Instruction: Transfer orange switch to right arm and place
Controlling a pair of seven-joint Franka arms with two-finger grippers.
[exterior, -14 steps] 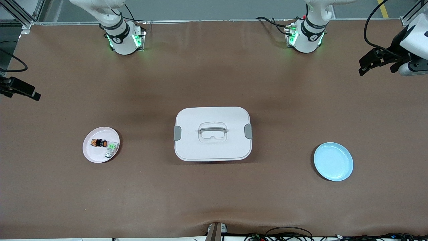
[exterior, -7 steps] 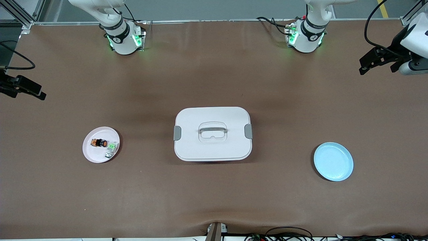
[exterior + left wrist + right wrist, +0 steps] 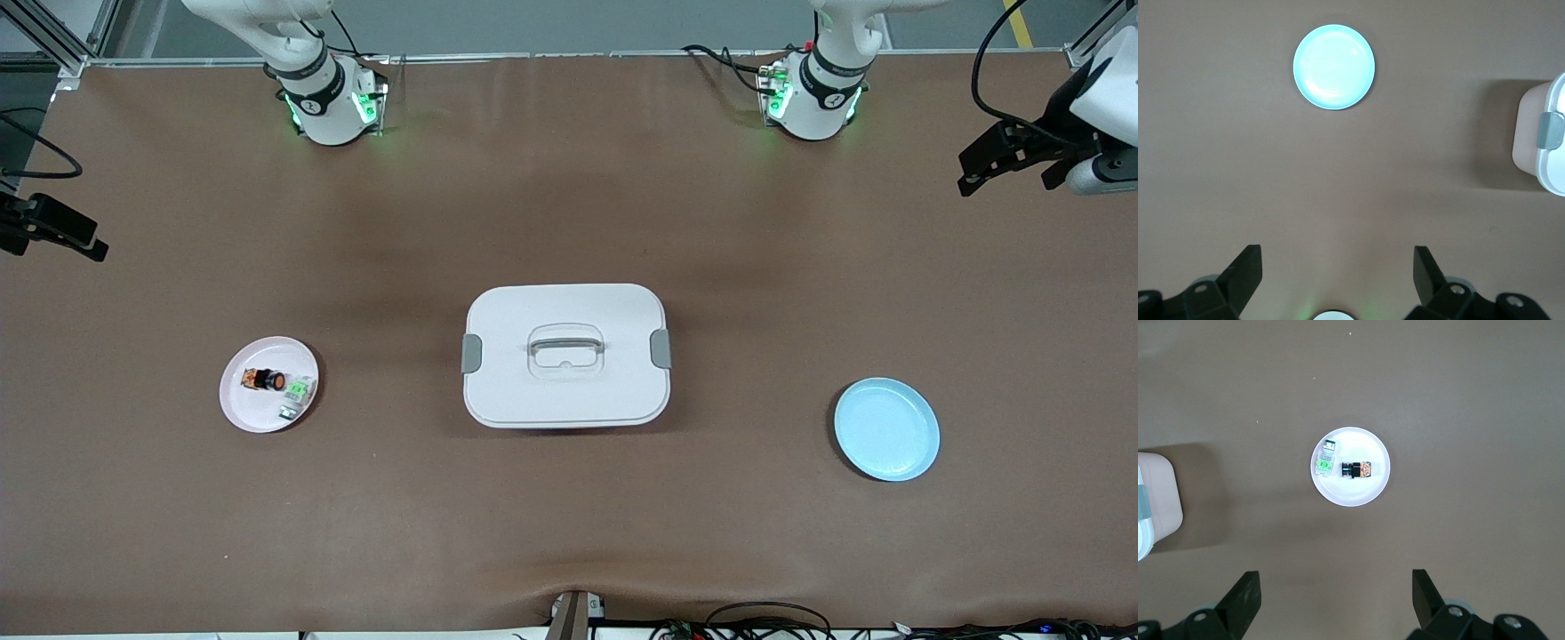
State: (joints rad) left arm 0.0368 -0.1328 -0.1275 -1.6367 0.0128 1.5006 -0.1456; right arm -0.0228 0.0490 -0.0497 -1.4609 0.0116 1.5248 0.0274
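Orange switch (image 3: pixel 265 380) lies on the pink plate (image 3: pixel 238 409), beside a green part (image 3: pixel 299 388). Blue plate (image 3: pixel 886 429) sits bare. Both pincers — left (image 3: pixel 1009 160), right (image 3: pixel 55 233) — hang open, holding nothing, over the surface's ends. Scene fits placement complete or transfer pending.

The switch (image 3: pixel 264 380) lies on a plate (image 3: pixel 240 408) toward the right arm's end; a lidded box (image 3: pixel 566 356) sits mid-table, another plate (image 3: pixel 886 429) toward the left arm's end.
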